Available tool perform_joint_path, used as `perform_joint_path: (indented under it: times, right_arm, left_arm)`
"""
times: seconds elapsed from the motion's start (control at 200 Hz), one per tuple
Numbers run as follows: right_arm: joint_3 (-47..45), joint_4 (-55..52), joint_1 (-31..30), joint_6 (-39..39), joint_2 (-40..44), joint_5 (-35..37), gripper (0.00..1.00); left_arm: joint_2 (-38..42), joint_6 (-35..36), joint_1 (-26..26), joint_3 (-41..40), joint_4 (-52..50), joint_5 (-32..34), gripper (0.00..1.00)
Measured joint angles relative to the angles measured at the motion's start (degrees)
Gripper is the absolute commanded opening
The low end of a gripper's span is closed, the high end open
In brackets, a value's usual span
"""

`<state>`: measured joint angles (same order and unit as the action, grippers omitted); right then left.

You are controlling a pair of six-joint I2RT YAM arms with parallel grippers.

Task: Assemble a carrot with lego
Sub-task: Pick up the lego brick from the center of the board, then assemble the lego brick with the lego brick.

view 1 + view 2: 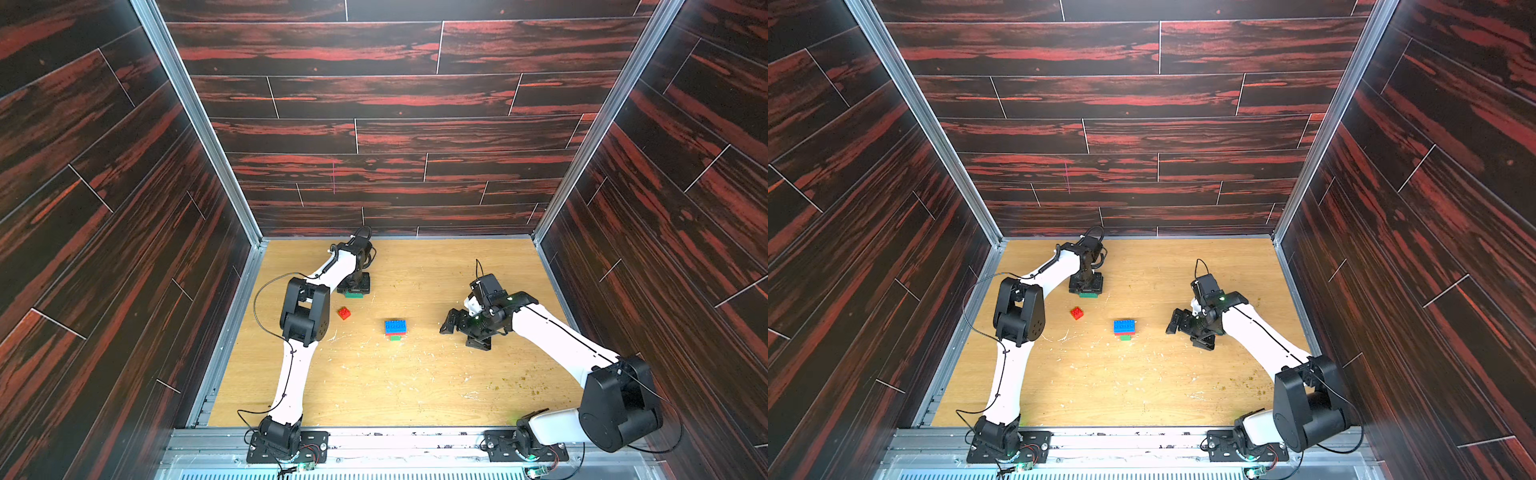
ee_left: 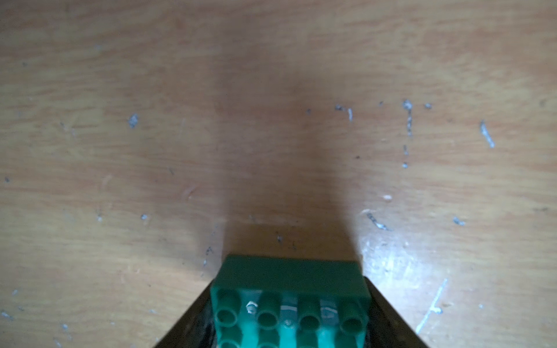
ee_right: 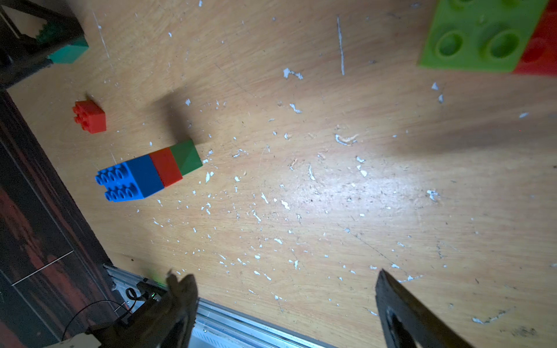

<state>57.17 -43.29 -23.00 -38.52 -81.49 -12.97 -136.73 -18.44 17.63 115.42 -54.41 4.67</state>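
Mid-table, the carrot (image 1: 395,327) stands upright (green tip (image 1: 395,338) at the bottom).

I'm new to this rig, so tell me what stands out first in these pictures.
A blue, red and green brick stack stands upright in the middle of the table, with a small red brick beside it, apart. At the far side, a green brick sits between the left gripper's fingers, while the right gripper hangs open near the stack.
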Motion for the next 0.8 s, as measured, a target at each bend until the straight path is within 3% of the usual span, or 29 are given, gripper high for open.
perform_joint_path:
  times: [0.401, 0.802]
  right_arm:
    - [0.0, 0.4, 0.0, 0.0, 0.0, -0.1, 0.93]
    - [-0.9, 2.4, 0.0, 0.7, 0.0, -1.6, 0.93]
  left_arm:
    - [4.3, -4.7, 1.7, -2.0, -4.4, -0.1, 0.41]
    - [22.2, -17.7, 15.2, -9.6, -9.6, -0.3, 0.36]
